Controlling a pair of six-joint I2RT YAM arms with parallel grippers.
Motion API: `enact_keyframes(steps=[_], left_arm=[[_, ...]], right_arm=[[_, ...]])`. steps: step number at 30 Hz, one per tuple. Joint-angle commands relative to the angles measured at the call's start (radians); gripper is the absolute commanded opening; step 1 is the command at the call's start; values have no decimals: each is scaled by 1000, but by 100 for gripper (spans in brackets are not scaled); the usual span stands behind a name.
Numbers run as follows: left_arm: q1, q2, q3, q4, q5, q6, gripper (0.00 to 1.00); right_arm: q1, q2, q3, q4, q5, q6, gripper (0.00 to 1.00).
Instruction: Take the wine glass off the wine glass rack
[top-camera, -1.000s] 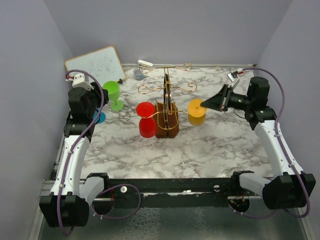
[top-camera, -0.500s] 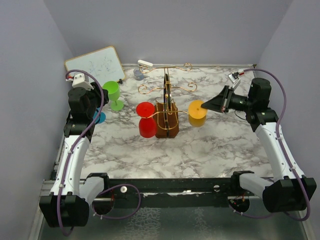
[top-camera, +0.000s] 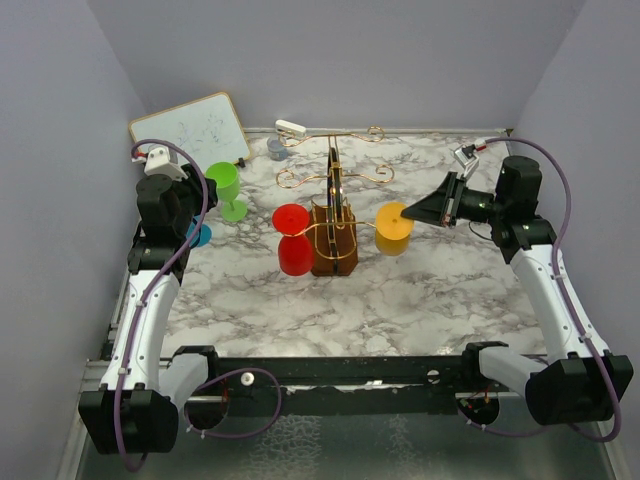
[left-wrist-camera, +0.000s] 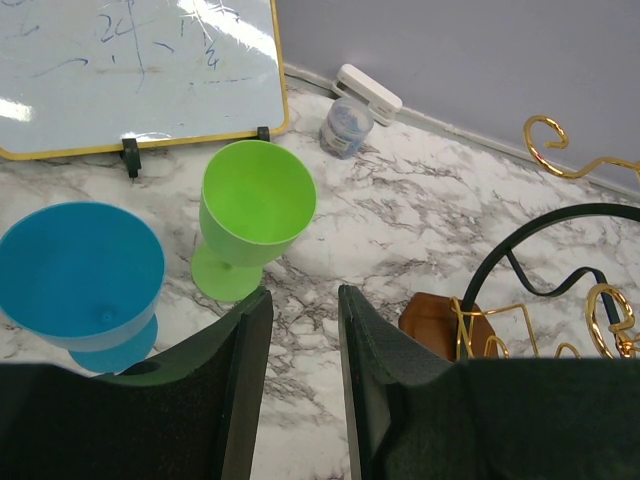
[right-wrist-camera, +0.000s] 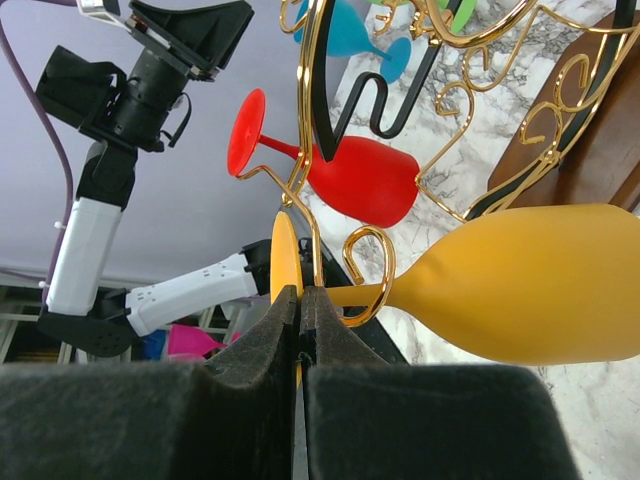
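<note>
The wine glass rack (top-camera: 333, 245) has a brown wooden base and a tall gold wire frame; it stands mid-table. A yellow wine glass (top-camera: 393, 228) hangs upside down on its right arm, and a red wine glass (top-camera: 293, 240) on its left. My right gripper (top-camera: 413, 211) is shut on the thin edge of the yellow glass's foot (right-wrist-camera: 285, 262). Its stem sits in a curled gold hook (right-wrist-camera: 372, 275), with the bowl (right-wrist-camera: 530, 285) hanging below. My left gripper (left-wrist-camera: 300, 300) is open and empty at the far left, above the marble.
A green glass (top-camera: 226, 188) and a blue glass (left-wrist-camera: 80, 270) stand upright at the left, near my left gripper. A whiteboard (top-camera: 190, 128), a white box (top-camera: 290, 128) and a small grey cup (top-camera: 276, 148) are along the back wall.
My right arm has shifted slightly while holding the yellow glass's foot; the glass has barely moved. The left arm has not moved.
</note>
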Motion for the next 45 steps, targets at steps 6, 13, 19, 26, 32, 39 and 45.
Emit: enact_keyframes(steps=[6,13,19,26,32,39,45], left_arm=[[2,0,5,22,27,-4,36],[2,0,5,23,29,-3,36],[3,1,5,22,30,-4,36],[4,6,5,23,33,-3,36],[7,7,6,23,34,-4,36],[9,9,5,26,40,-7,36],[10,12,5,28,49,-13,36]], right_arm=[[53,35,21,41,0,12,1],[57,85,93,70,42,7,1],[60,157,134,135,33,35,1],[61,182,153,143,105,20,1],[61,141,167,79,310,-54,1],[61,52,236,3,488,-239,1],[163,-11,277,56,514,-447,1]])
